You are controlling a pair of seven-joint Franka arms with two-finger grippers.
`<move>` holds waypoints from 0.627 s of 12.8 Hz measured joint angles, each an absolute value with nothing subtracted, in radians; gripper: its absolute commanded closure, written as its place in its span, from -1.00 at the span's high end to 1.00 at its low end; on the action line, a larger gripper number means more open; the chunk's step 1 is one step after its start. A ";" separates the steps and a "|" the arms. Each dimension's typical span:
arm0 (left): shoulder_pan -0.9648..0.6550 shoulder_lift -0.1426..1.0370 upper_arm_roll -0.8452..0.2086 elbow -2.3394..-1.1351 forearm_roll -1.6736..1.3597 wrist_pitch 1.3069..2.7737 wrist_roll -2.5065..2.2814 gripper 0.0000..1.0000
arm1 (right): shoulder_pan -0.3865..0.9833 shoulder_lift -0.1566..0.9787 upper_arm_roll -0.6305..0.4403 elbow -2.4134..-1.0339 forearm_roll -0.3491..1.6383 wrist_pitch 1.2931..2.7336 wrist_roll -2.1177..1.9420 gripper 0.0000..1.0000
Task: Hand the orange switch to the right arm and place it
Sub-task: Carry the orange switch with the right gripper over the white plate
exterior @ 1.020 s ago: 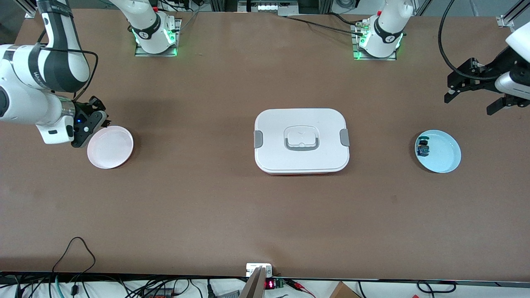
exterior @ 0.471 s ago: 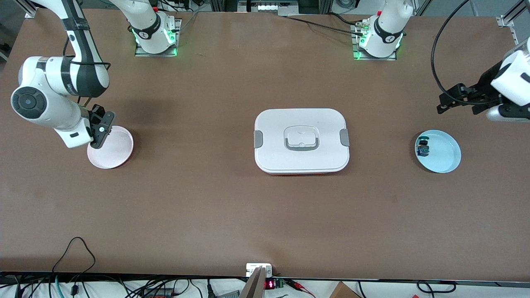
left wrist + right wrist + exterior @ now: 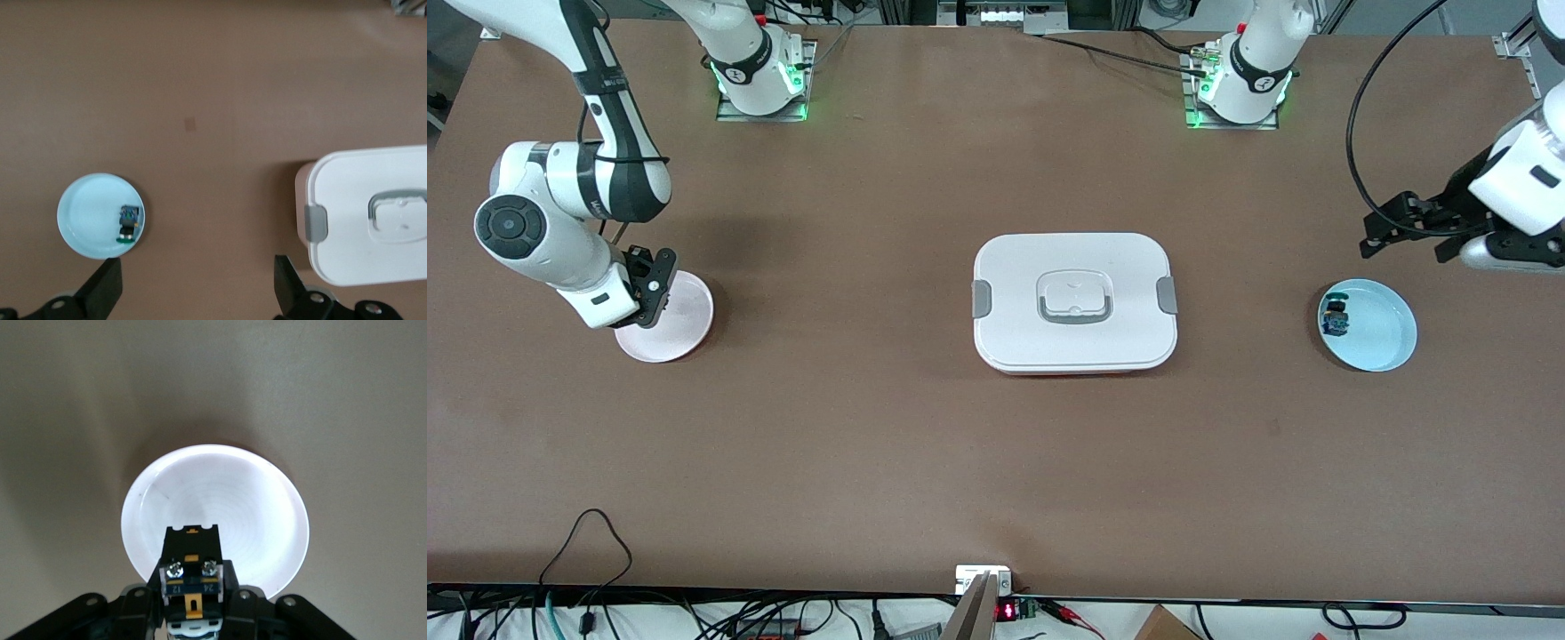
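Holding one orange switch (image 3: 191, 587): right gripper (image 3: 192, 607).

A brown table (image 3: 871, 427) edged with tangled cables (image 3: 587, 613).

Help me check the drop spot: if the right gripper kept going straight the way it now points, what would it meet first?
Most likely the pink plate. The right gripper, shut on the orange switch, points down at its inside, with nothing between them in the right wrist view. How high it hangs is unclear.
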State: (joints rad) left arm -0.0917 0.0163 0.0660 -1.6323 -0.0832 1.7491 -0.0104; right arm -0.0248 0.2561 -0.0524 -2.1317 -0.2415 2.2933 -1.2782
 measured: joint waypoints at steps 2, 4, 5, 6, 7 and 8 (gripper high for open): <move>-0.088 0.016 0.106 -1.630 -0.167 1.761 0.022 1.00 | -0.035 0.277 -0.052 -2.141 -0.242 2.317 -1.285 -0.87; -0.085 0.024 0.118 -1.629 -0.179 1.764 0.059 1.00 | -0.040 0.297 -0.052 -2.143 -0.243 2.332 -1.286 -0.87; -0.086 0.025 0.116 -1.629 -0.173 1.762 0.063 1.00 | -0.041 0.305 -0.052 -2.143 -0.243 2.337 -1.286 -0.87; -0.088 0.025 0.114 -1.629 -0.144 1.758 0.065 1.00 | -0.042 0.311 -0.052 -2.144 -0.243 2.341 -1.286 -0.87; -0.091 0.027 0.114 -1.629 -0.098 1.755 0.066 1.00 | -0.046 0.318 -0.052 -2.144 -0.244 2.346 -1.287 -0.87; -0.092 0.030 0.113 -1.628 -0.068 1.752 0.066 1.00 | -0.051 0.325 -0.052 -2.144 -0.250 2.357 -1.293 -0.86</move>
